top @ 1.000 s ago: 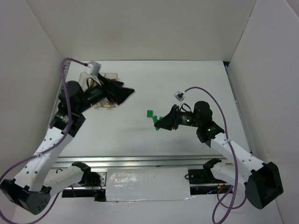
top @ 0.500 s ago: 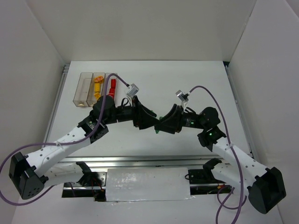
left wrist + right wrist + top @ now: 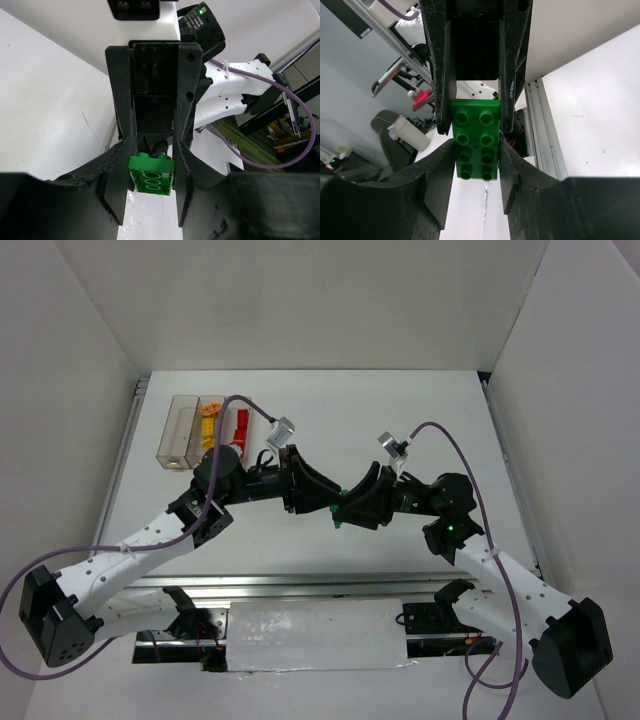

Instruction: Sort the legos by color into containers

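Desk centre is blocked by left end effector and right end effector, tip to tip, far-left corner is taken by containers, far-right area is left open.

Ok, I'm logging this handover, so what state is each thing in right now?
green brick: clamped in the left gripper.
left gripper: shut on the green brick.
right gripper: letting go of the green brick.
containers: upright; the left bin's contents are unclear.
yellow bricks: in the middle bin.
red bricks: in the right bin.
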Controlling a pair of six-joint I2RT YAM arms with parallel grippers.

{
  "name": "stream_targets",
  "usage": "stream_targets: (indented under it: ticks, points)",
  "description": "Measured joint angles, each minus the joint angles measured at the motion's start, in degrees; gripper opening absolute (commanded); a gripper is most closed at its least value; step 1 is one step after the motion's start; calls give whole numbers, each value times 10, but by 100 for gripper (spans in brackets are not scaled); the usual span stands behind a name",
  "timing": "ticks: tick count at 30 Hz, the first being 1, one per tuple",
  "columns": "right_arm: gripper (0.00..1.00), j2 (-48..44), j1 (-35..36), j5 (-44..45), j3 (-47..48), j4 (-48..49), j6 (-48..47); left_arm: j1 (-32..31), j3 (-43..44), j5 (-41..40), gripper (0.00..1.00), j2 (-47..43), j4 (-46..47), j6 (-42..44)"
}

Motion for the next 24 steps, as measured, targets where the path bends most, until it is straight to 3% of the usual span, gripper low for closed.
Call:
stream_targets:
  ticks: [1,2,5,8,13,18,24]
  points:
    - [87,0,0,0,0,0,2,0,0,0,0,0,0,0]
    - [99,0,0,0,0,1,5,0,0,3,0,0,0,1]
    - [100,0,0,12,0,-18,-13,0,10,0,0,-1,-30,22]
    - [100,-11,-2,44,0,-90,-54,19,72,-34,0,7,-137,84]
    - [100,-73,-26,126,-4,-235,-130,146,238,-164,0,55,-298,219]
    - [100,-127,-33,218,-5,-342,-173,232,400,-393,0,201,-391,399]
    - [100,-133,-33,238,-5,-414,-201,345,447,-512,0,390,-403,530]
